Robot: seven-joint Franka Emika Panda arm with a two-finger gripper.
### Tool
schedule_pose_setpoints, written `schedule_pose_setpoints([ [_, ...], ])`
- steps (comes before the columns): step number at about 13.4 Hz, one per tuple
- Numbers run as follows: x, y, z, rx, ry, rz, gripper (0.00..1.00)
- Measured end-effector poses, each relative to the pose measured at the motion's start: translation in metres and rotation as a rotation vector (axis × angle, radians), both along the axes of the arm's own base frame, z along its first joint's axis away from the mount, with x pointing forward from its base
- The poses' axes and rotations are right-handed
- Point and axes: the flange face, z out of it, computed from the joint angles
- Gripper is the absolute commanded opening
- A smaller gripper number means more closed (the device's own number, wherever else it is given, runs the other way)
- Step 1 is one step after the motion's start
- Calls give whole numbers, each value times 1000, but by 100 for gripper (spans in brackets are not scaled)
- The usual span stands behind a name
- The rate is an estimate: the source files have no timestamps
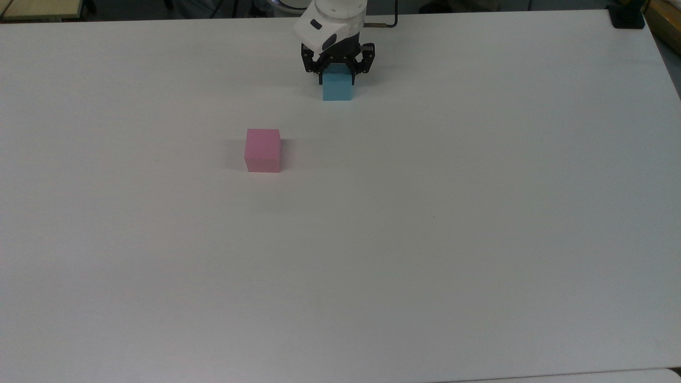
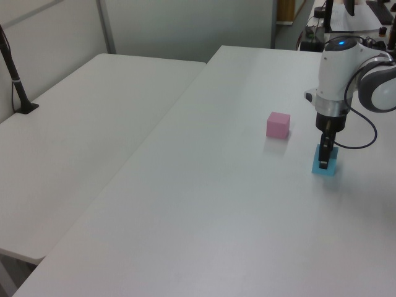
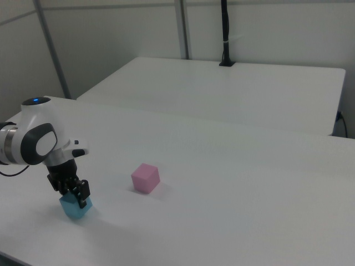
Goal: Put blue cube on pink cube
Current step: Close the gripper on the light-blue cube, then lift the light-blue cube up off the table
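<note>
The blue cube (image 1: 338, 89) stands on the white table (image 1: 425, 239) near its far edge in the top view. My gripper (image 1: 337, 80) has come down over it, one black finger against each side, closing on the blue cube, which still rests on the table. The left view puts the gripper (image 2: 324, 159) in front of the blue cube (image 2: 333, 166); in the right view the gripper (image 3: 75, 194) covers the top of the blue cube (image 3: 75, 209). The pink cube (image 1: 263, 150) sits alone, nearer and to the top view's left, also seen as the pink cube (image 2: 278, 124) and pink cube (image 3: 145, 177).
A black clamp base (image 1: 626, 16) sits at the table's far right corner in the top view. A second white table (image 2: 93, 111) adjoins on the left view's left, with a black pole (image 2: 15, 80) at its edge.
</note>
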Motion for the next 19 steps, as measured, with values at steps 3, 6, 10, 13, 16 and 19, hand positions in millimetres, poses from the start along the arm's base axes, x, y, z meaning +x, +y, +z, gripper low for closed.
schedule_pose_setpoints([
  [3, 0, -1, 0, 0, -1, -2, 24],
  [6, 1, -3, 1, 1, -2, -8, 24],
  [10, 5, -2, 12, 2, -11, -9, 24],
  [13, 10, 1, 44, -11, 19, -4, 24],
  [16, 19, 9, 99, -32, 61, 3, 24],
  [19, 25, 10, 162, -34, 58, -3, 24],
])
